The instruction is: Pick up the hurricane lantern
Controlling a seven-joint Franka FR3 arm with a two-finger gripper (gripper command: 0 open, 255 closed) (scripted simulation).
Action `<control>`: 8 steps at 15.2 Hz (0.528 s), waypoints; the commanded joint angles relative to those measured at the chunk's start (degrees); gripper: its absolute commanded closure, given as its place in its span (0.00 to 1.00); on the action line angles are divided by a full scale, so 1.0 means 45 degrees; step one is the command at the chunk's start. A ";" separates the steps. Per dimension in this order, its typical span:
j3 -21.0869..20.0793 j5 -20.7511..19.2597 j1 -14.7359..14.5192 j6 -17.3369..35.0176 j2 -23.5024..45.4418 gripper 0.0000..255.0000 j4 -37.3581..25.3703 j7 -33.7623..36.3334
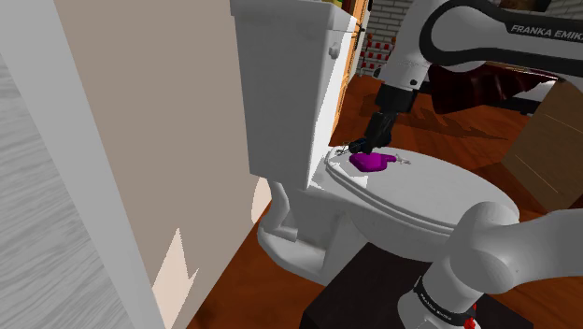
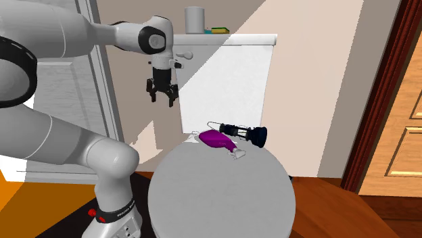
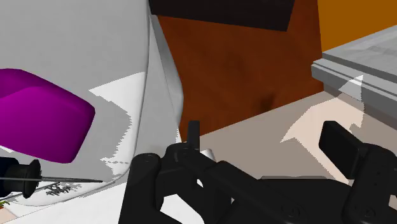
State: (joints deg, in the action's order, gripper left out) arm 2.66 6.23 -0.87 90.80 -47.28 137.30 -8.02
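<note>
one toilet (image 2: pixel 223 196), lid shut. on the lid's rear, just in front of the tank (image 2: pixel 226 81), lies one hurricane lantern (image 2: pixel 237 130) on its side, with one purple thing (image 2: pixel 216 140) just beside it. on the tank top stand one grey cylinder (image 2: pixel 195 19) and one flat yellow-green item (image 2: pixel 218 30).

in the shoulder view the arm's hand overlaps the lantern, so it is hard to make out there. the wrist view cuts it off at the edge.

the one pincer (image 2: pixel 163 100) hangs in the air beside the tank, its fingers apart, gripping nothing and clear of the lantern.
</note>
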 commanded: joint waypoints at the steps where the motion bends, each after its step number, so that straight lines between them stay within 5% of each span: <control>1: 0.0000 0.0000 0.0000 0.0000 0.0000 0.00 0.0000 0.0000; 8: 0.1740 -0.2416 0.0081 0.1438 0.0039 0.00 0.0888 -0.3864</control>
State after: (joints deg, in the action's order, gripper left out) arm 9.07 -2.87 -0.62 96.19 -47.55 141.17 -22.46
